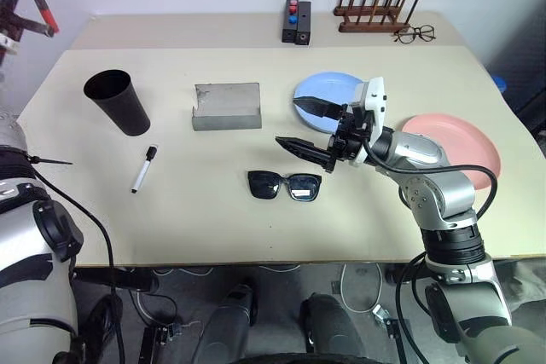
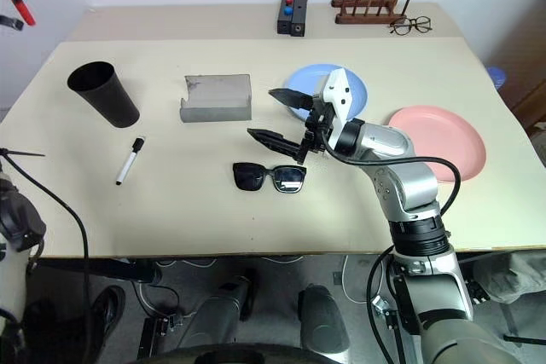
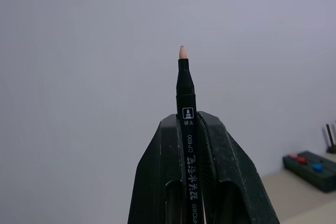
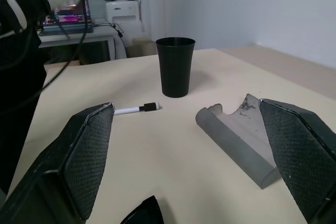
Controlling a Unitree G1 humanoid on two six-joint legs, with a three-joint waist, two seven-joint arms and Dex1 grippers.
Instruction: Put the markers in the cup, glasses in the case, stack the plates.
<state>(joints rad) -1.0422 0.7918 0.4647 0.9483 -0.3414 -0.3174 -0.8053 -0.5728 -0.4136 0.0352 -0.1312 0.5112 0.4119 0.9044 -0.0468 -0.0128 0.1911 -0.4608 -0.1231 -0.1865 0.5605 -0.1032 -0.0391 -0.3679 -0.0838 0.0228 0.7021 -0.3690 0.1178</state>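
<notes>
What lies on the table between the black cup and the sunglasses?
A white-barrelled marker lies on the table between the cup and the sunglasses, nearer the cup; the head views show this. The rest is bare tabletop.

A robot test lab or office room is showing here: a plain cream desk (image 1: 213, 228) is standing against bare white walls, cables (image 1: 358, 283) are trailing on the floor beneath, and a side table with a printer (image 4: 122, 10) is sitting behind

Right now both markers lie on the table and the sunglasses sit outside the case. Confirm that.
Not quite: one marker lies on the table; the other, a black marker, is clamped in the left gripper, as the left wrist view shows. The sunglasses do sit outside the case.
</notes>
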